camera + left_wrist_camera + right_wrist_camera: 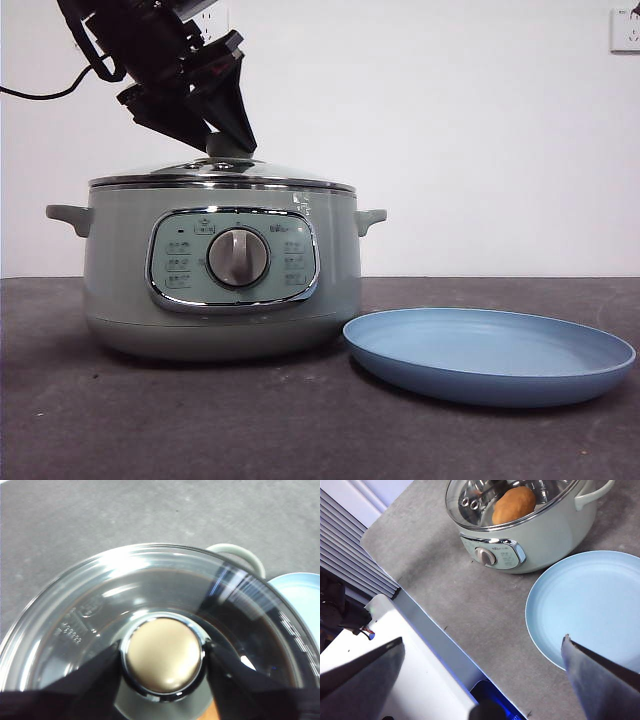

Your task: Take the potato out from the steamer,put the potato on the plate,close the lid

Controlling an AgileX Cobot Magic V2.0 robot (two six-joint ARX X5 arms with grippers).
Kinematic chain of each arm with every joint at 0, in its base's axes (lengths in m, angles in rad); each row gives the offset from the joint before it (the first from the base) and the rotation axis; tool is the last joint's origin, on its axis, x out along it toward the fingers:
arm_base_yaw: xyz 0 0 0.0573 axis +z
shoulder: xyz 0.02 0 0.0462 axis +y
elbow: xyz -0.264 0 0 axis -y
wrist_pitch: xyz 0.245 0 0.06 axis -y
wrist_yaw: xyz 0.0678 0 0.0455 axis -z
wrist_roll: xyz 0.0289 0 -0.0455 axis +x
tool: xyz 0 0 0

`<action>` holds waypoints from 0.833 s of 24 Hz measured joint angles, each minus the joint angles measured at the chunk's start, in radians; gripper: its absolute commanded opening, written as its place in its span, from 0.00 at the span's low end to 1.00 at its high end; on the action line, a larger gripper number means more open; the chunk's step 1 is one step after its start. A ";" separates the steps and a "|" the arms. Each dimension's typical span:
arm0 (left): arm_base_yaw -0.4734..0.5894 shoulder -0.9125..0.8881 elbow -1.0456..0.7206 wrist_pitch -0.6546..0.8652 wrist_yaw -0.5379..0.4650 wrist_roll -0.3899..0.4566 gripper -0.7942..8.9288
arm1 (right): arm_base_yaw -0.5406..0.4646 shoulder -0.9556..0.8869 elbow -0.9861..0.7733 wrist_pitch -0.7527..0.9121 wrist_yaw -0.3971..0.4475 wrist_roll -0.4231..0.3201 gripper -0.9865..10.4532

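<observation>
The sage-green steamer (130,270) stands left of centre, and its glass lid (160,175) sits flat on the rim. My left gripper (228,140) comes down from the upper left, its jaws pressed against both sides of the lid's knob (162,652). Through the glass in the right wrist view I see the golden-brown potato (514,504) lying inside the steamer (545,535). The light-blue plate (490,355) lies empty on the table just right of the pot. My right gripper (482,650) hangs high above the table's near edge, open and holding nothing.
The dark grey tabletop (200,430) runs in front of the pot and plate. A white wall stands behind with a socket (625,30) at the top right. The robot's white base (395,680) shows beside the table's edge in the right wrist view.
</observation>
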 measured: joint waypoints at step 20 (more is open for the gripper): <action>0.008 -0.186 -0.002 -0.035 -0.012 -0.058 0.07 | 0.000 0.041 0.000 0.074 0.000 0.037 0.64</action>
